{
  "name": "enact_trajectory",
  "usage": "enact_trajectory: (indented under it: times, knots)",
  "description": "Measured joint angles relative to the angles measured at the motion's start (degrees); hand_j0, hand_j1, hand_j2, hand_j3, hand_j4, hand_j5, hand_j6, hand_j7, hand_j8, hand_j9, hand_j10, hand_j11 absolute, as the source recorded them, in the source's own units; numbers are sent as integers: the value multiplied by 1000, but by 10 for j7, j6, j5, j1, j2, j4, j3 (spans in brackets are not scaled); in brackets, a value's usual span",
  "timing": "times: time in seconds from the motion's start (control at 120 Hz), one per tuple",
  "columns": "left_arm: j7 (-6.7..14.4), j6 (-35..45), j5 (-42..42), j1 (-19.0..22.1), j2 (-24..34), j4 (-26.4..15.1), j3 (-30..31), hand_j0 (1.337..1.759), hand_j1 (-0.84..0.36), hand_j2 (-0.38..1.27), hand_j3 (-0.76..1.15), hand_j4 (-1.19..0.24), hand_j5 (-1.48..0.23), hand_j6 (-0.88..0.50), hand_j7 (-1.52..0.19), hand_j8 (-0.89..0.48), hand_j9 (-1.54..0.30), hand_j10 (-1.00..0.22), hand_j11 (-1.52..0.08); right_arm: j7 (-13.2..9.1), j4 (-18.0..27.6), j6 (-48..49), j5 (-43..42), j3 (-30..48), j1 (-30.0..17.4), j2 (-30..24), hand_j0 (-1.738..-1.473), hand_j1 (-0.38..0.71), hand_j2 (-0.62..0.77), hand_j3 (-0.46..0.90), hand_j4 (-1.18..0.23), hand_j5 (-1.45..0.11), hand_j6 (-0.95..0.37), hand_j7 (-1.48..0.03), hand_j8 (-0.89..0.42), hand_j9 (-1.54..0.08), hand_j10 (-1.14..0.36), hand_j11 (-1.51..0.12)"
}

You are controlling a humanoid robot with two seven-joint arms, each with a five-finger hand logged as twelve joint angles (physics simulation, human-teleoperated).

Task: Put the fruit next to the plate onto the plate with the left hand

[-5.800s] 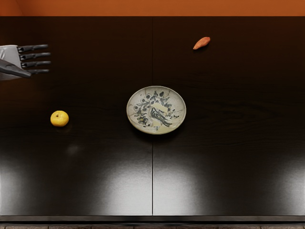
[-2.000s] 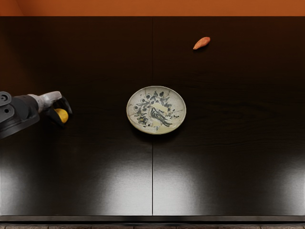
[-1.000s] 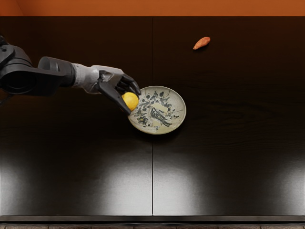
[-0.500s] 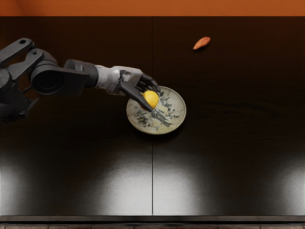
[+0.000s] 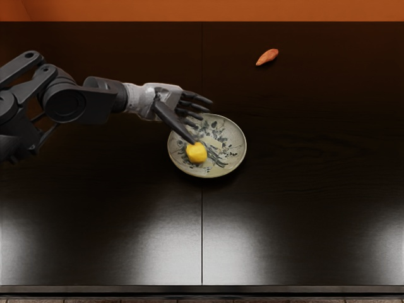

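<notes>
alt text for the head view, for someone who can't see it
A yellow fruit lies on a patterned plate in the middle of a dark table, with the robot's open left hand over the plate's upper-left rim. A small orange-red item sits far back on the right.

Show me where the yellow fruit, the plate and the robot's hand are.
yellow fruit [image 5: 196, 153], head view, the middle of it.
plate [image 5: 240, 142], head view, its right rim.
left hand [image 5: 172, 104], head view, the palm, fingers spread.

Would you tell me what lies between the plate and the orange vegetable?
Nothing: the head view shows only bare table between plate and orange vegetable.
</notes>
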Motion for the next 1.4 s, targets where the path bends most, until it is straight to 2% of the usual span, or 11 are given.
enact_trajectory:
  times: [0.108, 0.242, 0.35, 0.808, 0.983, 1.192, 1.4]
  knots:
    - [0, -23, -57, 20, 8, 0, -32, 1658, 229, 49, 0, -116, -153, -103, -153, -95, -155, -105, -154, 0, 0, 0, 0, 0, 0, 0, -1658, -331, -3, 0, -15, -20, -15, -20, -15, -20, -15, -20]
    - [0, -82, -163, 49, 62, 0, -51, 1658, 282, 26, 0, -64, -85, -57, -85, -53, -85, -58, -85, 0, 0, 0, 0, 1, 0, 0, -1658, -331, -3, 0, -15, -20, -15, -20, -15, -20, -15, -20]
    - [0, -97, -203, 70, 97, 0, -56, 1658, 307, 16, 0, -40, -53, -36, -53, -33, -53, -36, -53, 0, -1, 0, 0, 1, 0, 0, -1658, -331, -3, 0, -15, -20, -15, -20, -15, -20, -15, -20]
    - [0, -105, -278, 141, 259, 0, -51, 1658, 340, 3, 0, -7, -11, -6, -11, -6, -11, -7, -11, 0, -3, 0, 0, 0, 0, 0, -1658, -331, -3, 0, -15, -20, -15, -20, -15, -20, -15, -20]
    - [0, -105, -293, 153, 301, 1, -50, 1658, 343, 1, 0, -4, -7, -4, -7, -3, -7, -4, -7, 0, -3, 0, 0, 0, 0, 0, -1658, -331, -3, 0, -15, -20, -15, -20, -15, -20, -15, -20]
    - [0, -105, -306, 153, 332, 33, -52, 1658, 344, 1, 0, -3, -6, -2, -6, -2, -6, -3, -6, 0, -3, 0, 0, 0, 0, 0, -1658, -331, -3, 0, -15, -20, -15, -20, -15, -20, -15, -20]
    - [0, -105, -318, 151, 333, 65, -54, 1658, 344, 0, 0, -2, -5, -1, -5, -1, -5, -2, -5, 0, -3, 0, 0, 0, 0, 0, -1658, -331, -3, 0, -15, -20, -15, -20, -15, -20, -15, -20]
